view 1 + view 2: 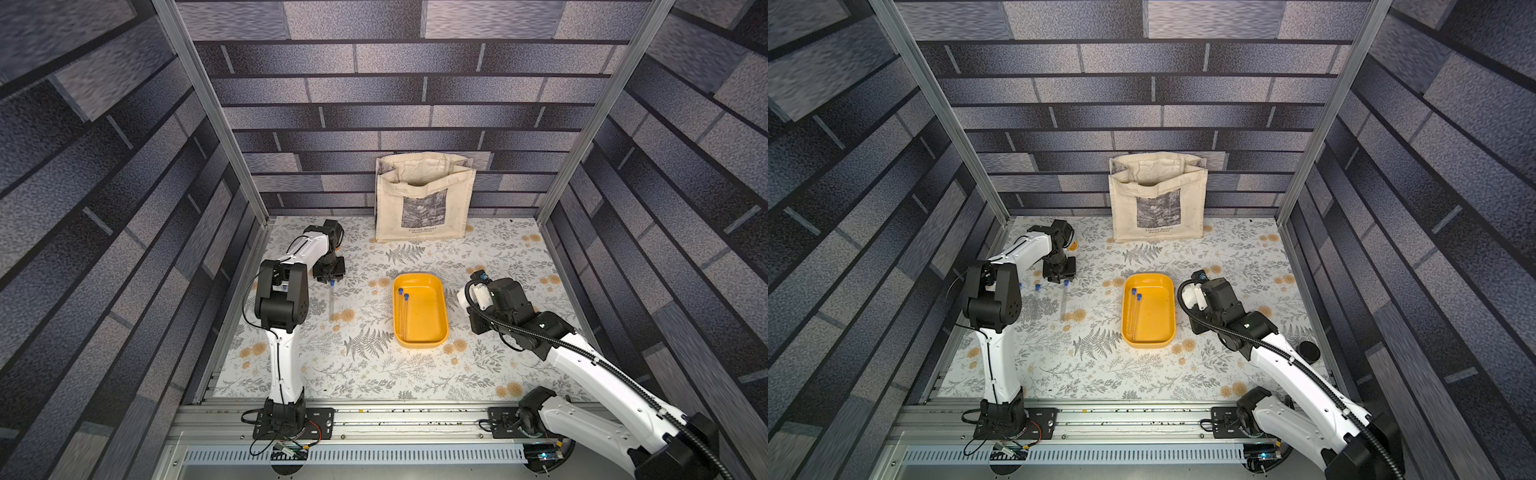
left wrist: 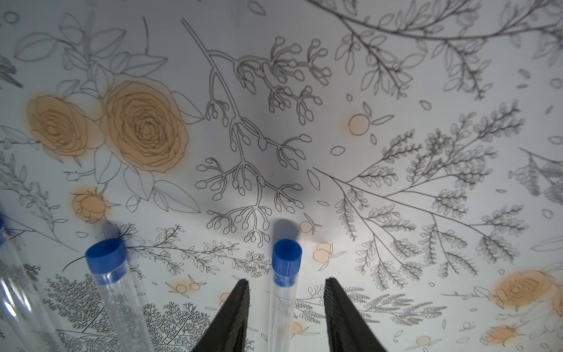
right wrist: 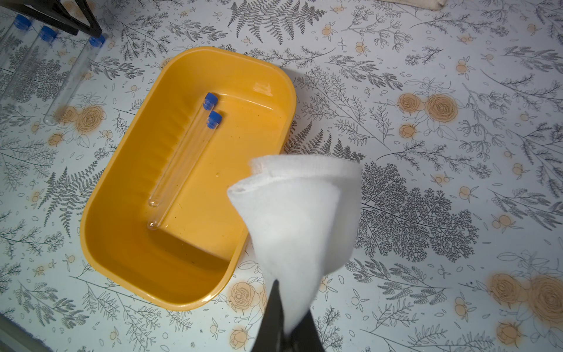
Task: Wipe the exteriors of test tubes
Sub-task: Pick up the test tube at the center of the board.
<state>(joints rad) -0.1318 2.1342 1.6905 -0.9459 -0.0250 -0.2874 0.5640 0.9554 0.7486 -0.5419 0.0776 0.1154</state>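
Desk's left side: Three blue-capped test tubes lie flat and roughly parallel on the floral desk (image 1: 374, 374), caps toward the back wall. They are an outer tube (image 2: 15, 298), a middle tube (image 2: 117, 304) and, nearest the centre, an inner tube (image 2: 283, 307).
Left gripper (image 2: 285, 282): Low over the inner tube, with the black fingers (image 2: 237, 307) apart, one on each side of the glass just below the cap. A gap shows on both sides, so nothing is gripped.
Yellow tray (image 1: 420, 344): Mid-desk between the two arms, well apart from the three loose tubes. Two more test tubes, the tray pair (image 3: 182, 151), lie side by side along its left wall, caps toward the back wall, one set slightly ahead of the other.
Tote bag (image 1: 424, 199): Cream canvas, upright against the back wall behind the tray.
Right gripper (image 3: 285, 320): Raised just beside the tray's right side, fingers pressed together on a folded white cloth (image 3: 298, 219) that fans out beyond them above the desk.
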